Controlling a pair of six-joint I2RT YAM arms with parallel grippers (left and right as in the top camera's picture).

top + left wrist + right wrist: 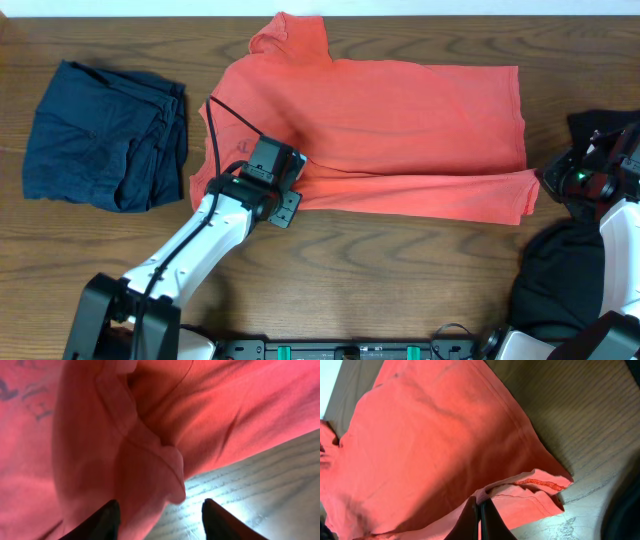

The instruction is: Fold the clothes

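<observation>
Coral-red cotton T-shirt (400,120) flat, upper centre of overhead. My right gripper (480,516) clenched on its hem; left gripper (160,520) released, cloth between fingers. Lengthwise fold in hand; next: left clenches.

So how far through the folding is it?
The navy garment at the left already lies bundled. The orange shirt is in hand: its near edge is doubled over, right jaws pinched shut on the hem, left jaws open at the sleeve. The black clothes on the right look untouched.
</observation>
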